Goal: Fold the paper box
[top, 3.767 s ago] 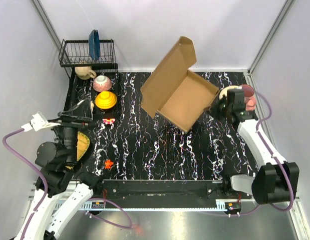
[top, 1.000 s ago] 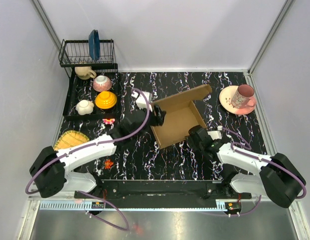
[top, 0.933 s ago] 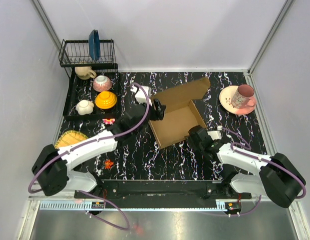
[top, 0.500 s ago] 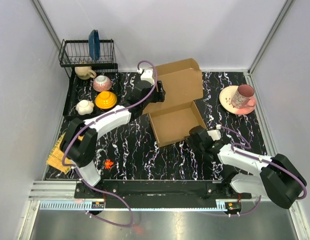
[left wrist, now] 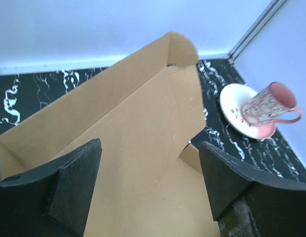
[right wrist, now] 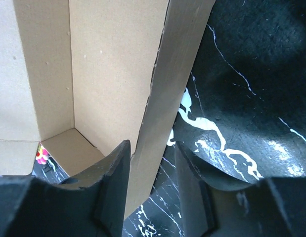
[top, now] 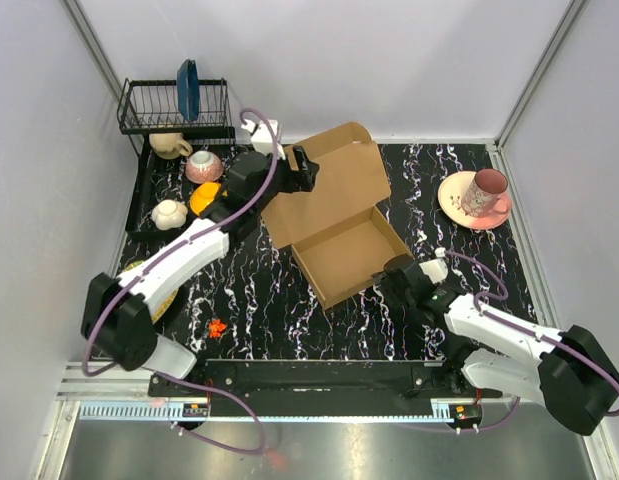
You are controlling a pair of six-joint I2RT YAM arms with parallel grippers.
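The paper box (top: pixel 347 255) is a brown cardboard tray lying open on the black marbled table. Its lid (top: pixel 329 188) stands up and leans toward the back left. My left gripper (top: pixel 301 172) is at the lid's left edge, open. In the left wrist view (left wrist: pixel 150 185) its fingers are wide apart with the lid's inner face (left wrist: pixel 143 123) in front of them. My right gripper (top: pixel 394 283) is at the tray's near right corner. In the right wrist view (right wrist: pixel 152 168) it is opening around the tray's side wall (right wrist: pixel 160 113).
A pink mug on a saucer (top: pixel 481 193) stands at the back right, also in the left wrist view (left wrist: pixel 269 106). A dish rack (top: pixel 174 105) with a blue plate, cups and bowls (top: pixel 203 165) fills the back left. A small red toy (top: pixel 217 326) lies near the front left.
The box, earlier held up in the air, now lies on the table. My left arm came over and swung the lid up toward the back left. My right gripper came down to the tray's near right corner.
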